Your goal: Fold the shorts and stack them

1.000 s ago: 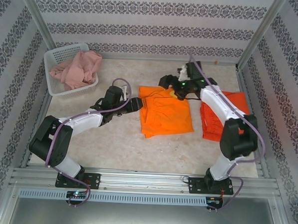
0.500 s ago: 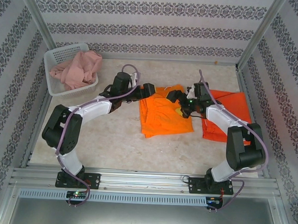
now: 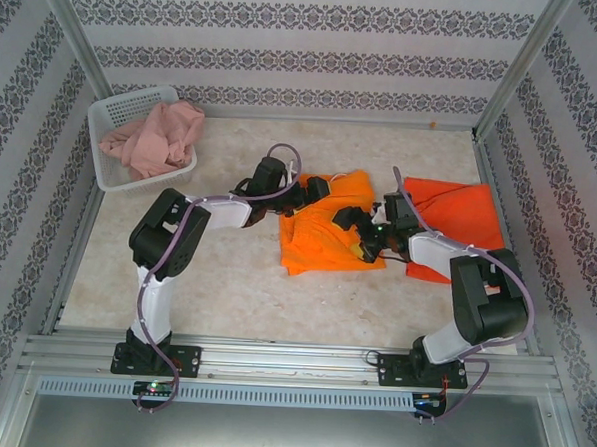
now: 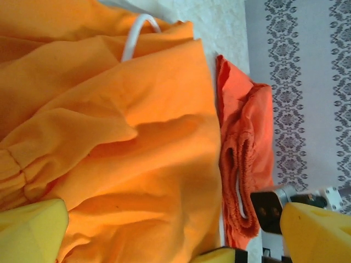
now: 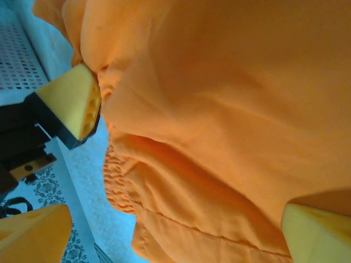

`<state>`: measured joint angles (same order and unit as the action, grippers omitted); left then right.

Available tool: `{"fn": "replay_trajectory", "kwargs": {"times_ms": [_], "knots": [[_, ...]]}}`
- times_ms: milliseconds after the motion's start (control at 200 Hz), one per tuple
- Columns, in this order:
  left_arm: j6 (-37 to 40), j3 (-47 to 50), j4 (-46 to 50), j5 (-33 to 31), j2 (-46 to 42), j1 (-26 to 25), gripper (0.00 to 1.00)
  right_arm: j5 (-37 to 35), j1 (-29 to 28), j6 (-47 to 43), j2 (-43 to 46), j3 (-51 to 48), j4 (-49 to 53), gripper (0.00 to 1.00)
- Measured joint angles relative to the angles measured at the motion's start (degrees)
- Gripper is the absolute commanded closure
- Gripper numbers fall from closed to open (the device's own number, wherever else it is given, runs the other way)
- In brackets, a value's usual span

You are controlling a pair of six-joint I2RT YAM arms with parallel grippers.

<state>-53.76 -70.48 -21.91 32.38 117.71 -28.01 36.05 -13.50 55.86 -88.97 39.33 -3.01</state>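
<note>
Three shorts, none yet stacked. The red-orange shorts (image 3: 454,217) lie at the right of the table (image 3: 225,280), apparently folded. The bright orange shorts (image 3: 328,230) lie mid-table, rumpled along the far edge, their fold unfinished. The dusty pink shorts (image 3: 153,136) sit heaped in the white basket (image 3: 109,113). Your left fingers (image 4: 30,230) and right fingers (image 5: 71,104) are spread wide over the bright orange cloth, gripping nothing. A second ago your left arm reached only to the left edge of this garment, its fingers narrower; both arms have since converged on it.
</note>
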Motion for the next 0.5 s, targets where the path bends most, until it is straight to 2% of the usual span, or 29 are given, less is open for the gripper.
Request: {"fn": "replay_trajectory", "kwargs": {"times_ms": [205,290,500], "knots": [[1.31,2.51,-1.27,0.42,-1.07,1.70,0.00,0.13,-2.97,1.42,1.22,-2.29,-2.14,0.02],[3.32,3.39,1.97,-0.20,-3.76,3.04,0.00,0.46,-3.93,1.46,2.08,-2.34,-1.84,0.02],[4.96,6.19,7.74,-0.04,-14.38,4.33,0.00,-1.68,-0.90,-2.93,8.00,1.29,5.29,0.02]]}}
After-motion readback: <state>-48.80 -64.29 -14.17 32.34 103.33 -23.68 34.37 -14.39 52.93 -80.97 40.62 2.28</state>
